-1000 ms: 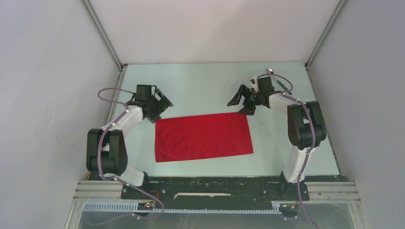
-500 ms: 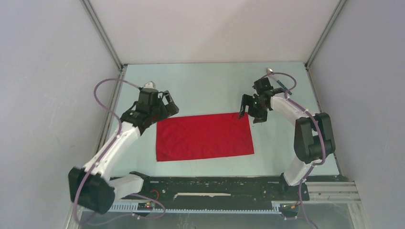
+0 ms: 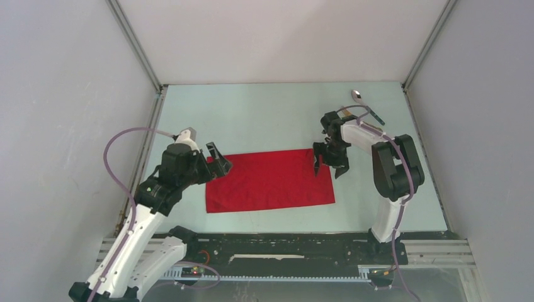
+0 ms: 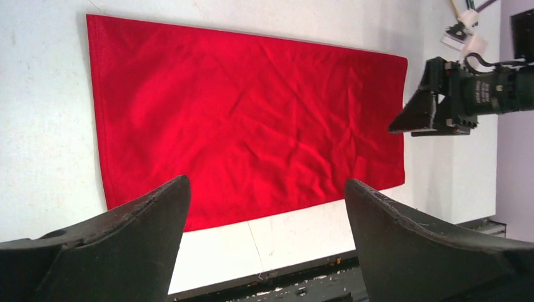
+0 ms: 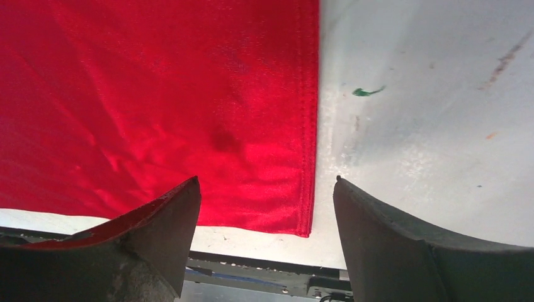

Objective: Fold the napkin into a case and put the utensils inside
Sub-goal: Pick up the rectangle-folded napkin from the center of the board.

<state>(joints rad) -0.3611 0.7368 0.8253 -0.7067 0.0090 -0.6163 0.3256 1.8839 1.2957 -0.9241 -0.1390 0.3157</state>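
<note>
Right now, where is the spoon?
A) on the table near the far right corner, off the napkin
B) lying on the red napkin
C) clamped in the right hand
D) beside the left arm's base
A: the spoon lies on the table by the far right corner, clear of the napkin, and the right hand is open and empty.

- The left arm (image 3: 135,217) stretches from the near-left corner of the table (image 3: 264,119), left gripper (image 3: 217,162) pointing right, jaws wide apart
- The right arm (image 3: 391,167) bends back, right gripper (image 3: 326,167) aimed downward, jaws spread
</note>
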